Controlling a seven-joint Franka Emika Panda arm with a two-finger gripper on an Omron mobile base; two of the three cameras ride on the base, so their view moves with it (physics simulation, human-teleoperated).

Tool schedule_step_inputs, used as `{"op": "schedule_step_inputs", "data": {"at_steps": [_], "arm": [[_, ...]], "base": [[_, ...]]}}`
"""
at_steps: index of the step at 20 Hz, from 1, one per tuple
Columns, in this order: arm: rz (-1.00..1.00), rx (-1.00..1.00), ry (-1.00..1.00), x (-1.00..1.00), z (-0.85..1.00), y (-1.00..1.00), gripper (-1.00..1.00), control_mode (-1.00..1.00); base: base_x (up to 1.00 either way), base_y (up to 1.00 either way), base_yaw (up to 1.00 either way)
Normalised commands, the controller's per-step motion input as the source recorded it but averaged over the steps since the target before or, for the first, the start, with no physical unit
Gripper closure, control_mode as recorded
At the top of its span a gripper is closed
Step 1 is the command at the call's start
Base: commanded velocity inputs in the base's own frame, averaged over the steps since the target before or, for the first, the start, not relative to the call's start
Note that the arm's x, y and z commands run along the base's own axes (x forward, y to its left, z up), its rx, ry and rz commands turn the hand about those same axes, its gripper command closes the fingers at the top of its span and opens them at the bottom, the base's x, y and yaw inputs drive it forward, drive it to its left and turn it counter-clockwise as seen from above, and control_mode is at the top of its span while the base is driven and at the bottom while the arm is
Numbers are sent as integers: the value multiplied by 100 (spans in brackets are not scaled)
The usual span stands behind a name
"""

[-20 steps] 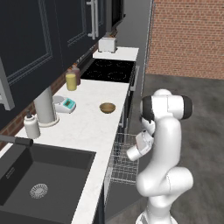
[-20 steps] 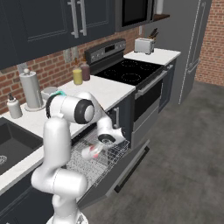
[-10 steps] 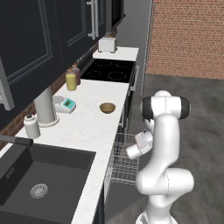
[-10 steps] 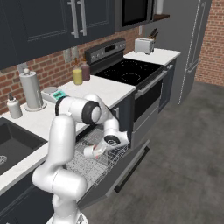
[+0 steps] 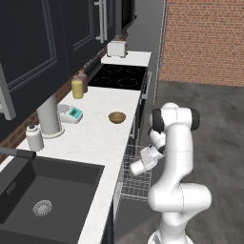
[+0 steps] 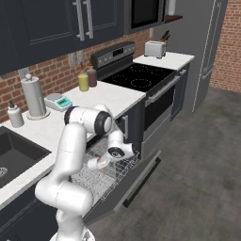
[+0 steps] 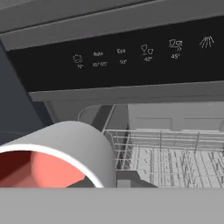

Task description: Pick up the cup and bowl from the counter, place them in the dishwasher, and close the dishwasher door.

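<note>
Cup (image 7: 57, 153), white-walled with a red-orange interior, sits closest to my gripper (image 6: 101, 162): my fingers are clamped shut on it, and it lies tilted so that its open mouth faces back along my hand. I judge this tilt a consequence of the low, sideways reach needed to carry it in under the counter's edge. In the right base view the cup (image 6: 95, 163) hangs just above the grey wire rack (image 6: 106, 174), which is drawn out over the lowered dishwasher door (image 6: 136, 181); in the left base view the cup (image 5: 138, 167) is likewise over the rack (image 5: 133, 178). The door lies flat and open so that the rack can slide out and receive dishes from above. Directly ahead of my hand runs the dishwasher (image 7: 131, 57) control strip with its programme symbols, and below it the rack (image 7: 175, 153) and the dark cavity. Farther off, above and beyond my gripper, the bowl (image 5: 117, 117) rests upright on the counter (image 5: 100, 138), well apart from me, near the counter's front edge. As I judge it, the cup is about to be set down; the bowl and the closing of the door remain. Beyond the bowl stand a yellow bottle (image 5: 77, 88) and the stove (image 5: 119, 76).
</note>
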Motion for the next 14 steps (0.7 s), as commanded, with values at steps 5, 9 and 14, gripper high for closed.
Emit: {"op": "schedule_step_inputs", "data": {"at_steps": [5, 9, 14], "arm": [[0, 0, 0, 27, -52, 26, 100, -100], [0, 0, 0, 15, -53, 32, 100, -100], [0, 0, -2, 1, -38, 20, 100, -100]], "base": [[0, 0, 0], [0, 0, 0], [0, 0, 0]]}}
